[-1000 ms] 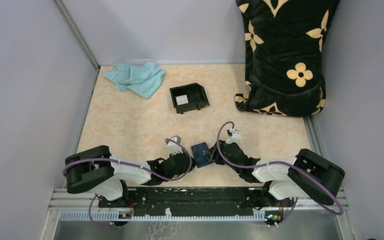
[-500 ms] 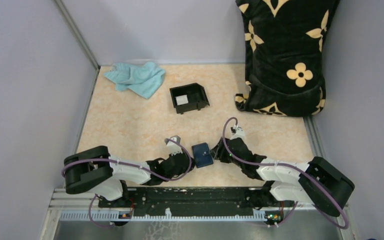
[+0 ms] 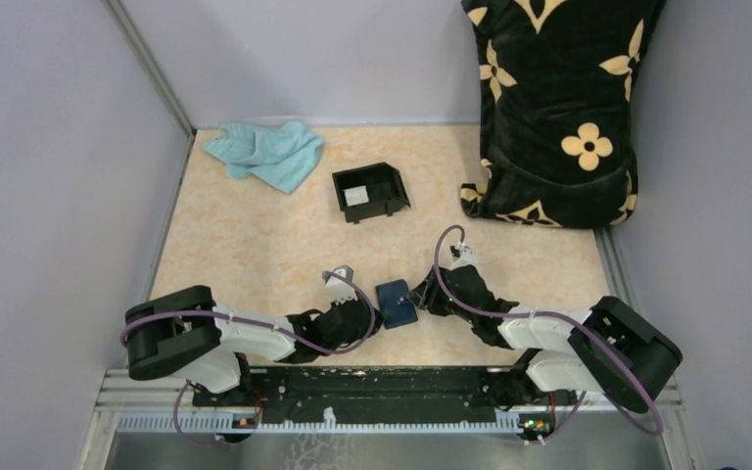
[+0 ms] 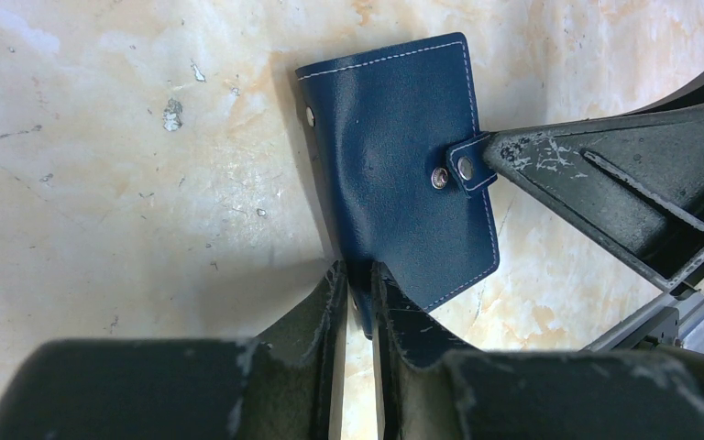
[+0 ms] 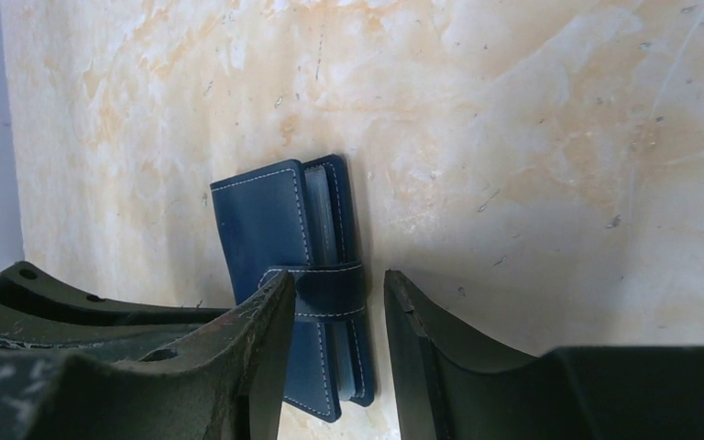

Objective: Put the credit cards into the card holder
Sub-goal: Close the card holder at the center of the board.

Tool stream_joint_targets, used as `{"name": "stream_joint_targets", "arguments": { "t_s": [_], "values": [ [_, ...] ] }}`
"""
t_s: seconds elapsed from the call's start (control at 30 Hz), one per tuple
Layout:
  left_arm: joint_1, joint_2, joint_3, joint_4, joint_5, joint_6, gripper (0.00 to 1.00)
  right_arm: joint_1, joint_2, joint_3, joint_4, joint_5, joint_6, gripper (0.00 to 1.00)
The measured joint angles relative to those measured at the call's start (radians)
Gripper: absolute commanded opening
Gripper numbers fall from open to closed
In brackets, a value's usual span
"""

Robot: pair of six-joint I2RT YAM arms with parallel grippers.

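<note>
The card holder, a navy-blue wallet, lies folded on the table between my two grippers. In the left wrist view the card holder has my left gripper shut on its near edge. Its closing tab lies beside the silver snap on the cover, not on it, and a right finger touches the tab. My right gripper is open, its jaws standing either side of the tab and the open edge of the card holder. A small white credit card lies in the black box.
The black open-topped box stands mid-table behind the wallet. A light-blue cloth lies at the back left. A black cushion with yellow flowers fills the back right corner. Grey walls close both sides.
My right gripper drew back off the wallet's right side, then edged in again, and the right arm's elbow shifted. The left gripper kept its hold and place.
</note>
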Motion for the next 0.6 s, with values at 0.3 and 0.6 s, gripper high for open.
{"name": "stream_joint_targets", "arguments": {
  "t_s": [0.3, 0.6],
  "values": [
    [0.0, 0.003, 0.001, 0.001, -0.002, 0.0, 0.2, 0.001, 0.051, -0.002, 0.067, -0.044, 0.001, 0.38],
    [0.0, 0.005, 0.002, 0.001, -0.003, 0.001, 0.2, 0.012, 0.078, -0.002, 0.104, -0.041, 0.0, 0.36]
  ]
}}
